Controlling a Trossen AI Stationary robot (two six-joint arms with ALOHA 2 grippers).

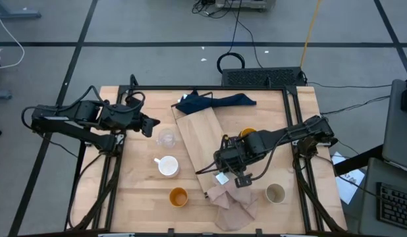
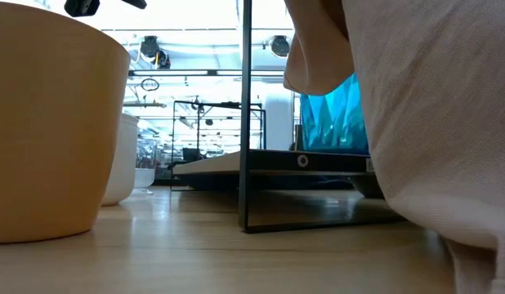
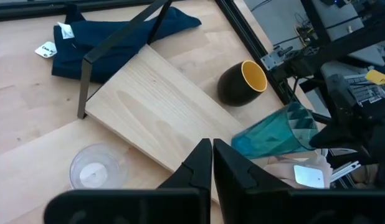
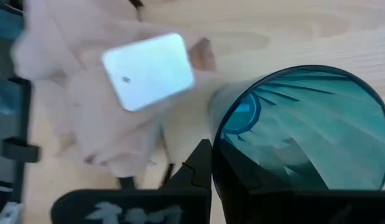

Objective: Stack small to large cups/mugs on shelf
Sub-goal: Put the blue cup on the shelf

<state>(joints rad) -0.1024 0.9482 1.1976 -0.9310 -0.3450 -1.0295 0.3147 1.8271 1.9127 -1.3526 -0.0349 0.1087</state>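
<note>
Nearest us, the teal cup (image 4: 304, 130) sits pinched by its rim in the right end effector (image 4: 211, 163), tilted above the pinkish cloth (image 1: 233, 201) by the shelf's (image 1: 202, 135) near end, probably for placing. Right arm reaches in from the table's right edge. Left end effector (image 3: 212, 163), fingers together and empty, waits near the left edge.

The right arm reached inward across the table, its gripper (image 1: 231, 172) well above it with jaws clamped on the rim of the teal cup (image 4: 304, 130). The left arm waited at the left side, its gripper (image 1: 153, 126) with jaws closed and empty.
</note>
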